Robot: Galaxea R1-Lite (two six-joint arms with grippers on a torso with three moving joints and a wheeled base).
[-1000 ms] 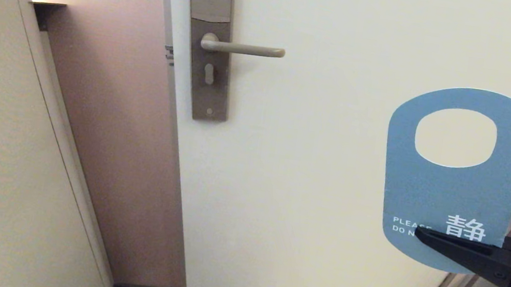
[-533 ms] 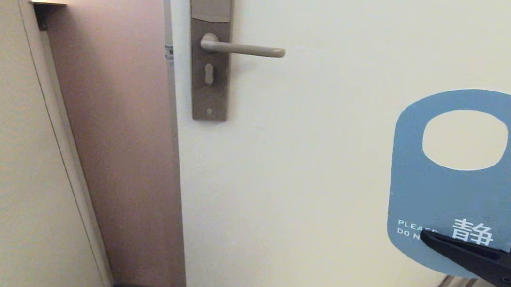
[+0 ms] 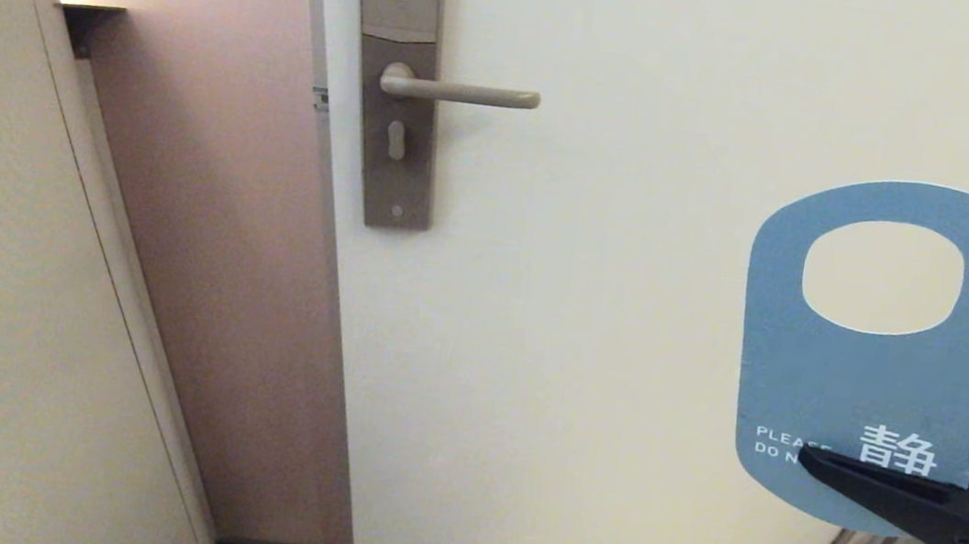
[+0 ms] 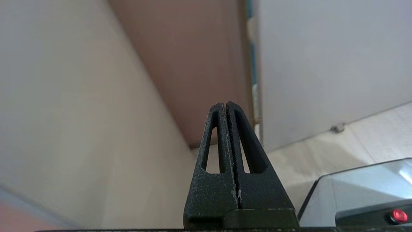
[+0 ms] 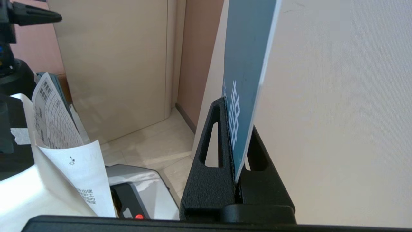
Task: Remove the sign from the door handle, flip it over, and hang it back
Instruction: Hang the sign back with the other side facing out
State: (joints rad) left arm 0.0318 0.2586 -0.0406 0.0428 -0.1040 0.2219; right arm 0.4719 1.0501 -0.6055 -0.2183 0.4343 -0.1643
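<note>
The black right gripper (image 3: pixel 808 457) pinches the lower edge of the blue, oval-holed card sign (image 3: pixel 878 376) — upright near the door's right edge, well clear of the brushed-metal lever door handle (image 3: pixel 460 91). The left gripper (image 4: pixel 226 104) is closed — empty.

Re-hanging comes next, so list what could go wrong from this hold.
1. The right gripper pinches only the bottom edge of the sign; the tall card could pivot or slip between the jaws.
2. The door handle is far off to the left, so the oval hole may miss its tip.
3. The card could scrape the door.
</note>
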